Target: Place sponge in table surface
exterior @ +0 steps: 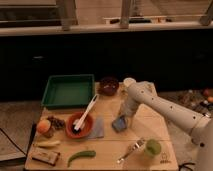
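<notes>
Just right of centre on the table surface (107, 145), the gripper (129, 118) points straight down from the white arm (165, 106), which reaches in from the right edge of the view. The sponge (120, 123) is right at the gripper's lower left. It's a small blue-grey block with a darker face, tilted a bit and low over the wood. It looks to be touching the gripper, but honestly there's no telling whether the claw is clamped on it or apart. Whether the sponge rests on the planks or hangs just above them isn't clear either.

Just left of the sponge lies a flat grey cloth (98, 128). Touching the cloth is a red bowl (85, 134) with a white-handled brush (89, 109) leaning out of it toward the back. Behind those, the green tray (67, 94) takes up the back left corner, and a darker bowl (109, 86) sits beside it.

Along the left edge there's an orange (44, 126), and a banana (48, 143) just in front of it. Nearer the front lies a long green vegetable (81, 156). Over to the right a metal utensil (131, 148) lies slantwise next to a round green thing (153, 147) — cup or fruit, hard to say.
</notes>
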Robot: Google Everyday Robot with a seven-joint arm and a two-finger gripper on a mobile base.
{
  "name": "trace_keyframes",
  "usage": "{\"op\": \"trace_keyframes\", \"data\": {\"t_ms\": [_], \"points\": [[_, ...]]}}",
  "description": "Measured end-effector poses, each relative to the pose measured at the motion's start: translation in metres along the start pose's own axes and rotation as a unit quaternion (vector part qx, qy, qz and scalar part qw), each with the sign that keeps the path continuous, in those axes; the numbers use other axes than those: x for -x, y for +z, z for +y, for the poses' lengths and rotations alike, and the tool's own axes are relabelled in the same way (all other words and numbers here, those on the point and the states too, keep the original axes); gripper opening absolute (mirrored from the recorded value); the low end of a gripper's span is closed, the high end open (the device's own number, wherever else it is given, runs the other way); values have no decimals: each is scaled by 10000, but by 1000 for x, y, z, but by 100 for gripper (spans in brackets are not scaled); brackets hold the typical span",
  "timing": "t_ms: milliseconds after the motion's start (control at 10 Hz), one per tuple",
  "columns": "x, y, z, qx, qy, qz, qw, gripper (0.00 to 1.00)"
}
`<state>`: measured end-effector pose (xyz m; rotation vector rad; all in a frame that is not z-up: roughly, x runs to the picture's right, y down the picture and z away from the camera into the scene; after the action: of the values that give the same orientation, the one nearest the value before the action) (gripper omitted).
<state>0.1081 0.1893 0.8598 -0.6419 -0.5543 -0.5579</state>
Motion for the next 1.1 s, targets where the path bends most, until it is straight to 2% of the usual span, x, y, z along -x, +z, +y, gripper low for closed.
{"op": "trace_keyframes", "data": {"t_ms": [400,500,1000,1100], "points": [[2,-8,-4,-146,-53,-20,9999,5],[2,-9,-4,-168,-61,-36,9998,10],[4,-12,-4,-198,-68,-79,9997,57],[4,-13,-2,-182,-60,-78,9998,69]]}}
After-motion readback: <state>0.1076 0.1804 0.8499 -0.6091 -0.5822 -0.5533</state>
